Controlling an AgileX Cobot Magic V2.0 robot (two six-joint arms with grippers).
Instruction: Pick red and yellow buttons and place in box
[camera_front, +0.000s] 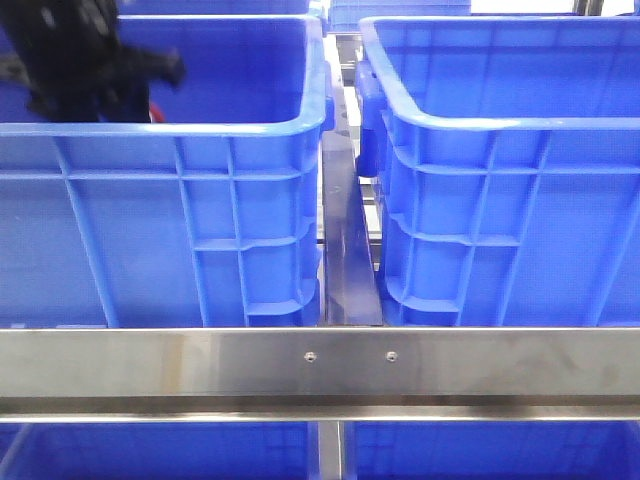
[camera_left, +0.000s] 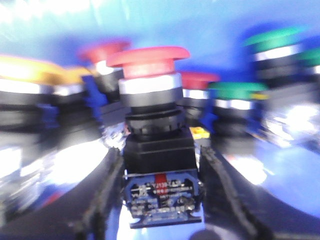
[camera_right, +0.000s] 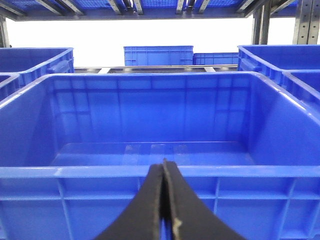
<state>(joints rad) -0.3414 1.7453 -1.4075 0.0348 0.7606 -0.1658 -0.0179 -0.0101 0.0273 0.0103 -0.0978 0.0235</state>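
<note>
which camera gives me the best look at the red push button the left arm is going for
The left wrist view. There the red push button stands between the fingers of the left gripper, mushroom cap and body visible, though blurred. The front view shows the left arm inside a crate, but only a bit of the button. The right wrist view doesn't show it.

Left wrist view blurs the surrounding push buttons (camera_left: 235, 95); left gripper's fingers are visible

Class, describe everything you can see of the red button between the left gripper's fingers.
The red button has a wide, glossy mushroom-shaped cap over a silvery collar, a black ribbed ring and a square black body, with a blue contact block at its base. It stands upright between the left gripper's black fingers, which flank the body closely; actual contact is blurred. Other red, yellow and green buttons crowd behind it.
</note>
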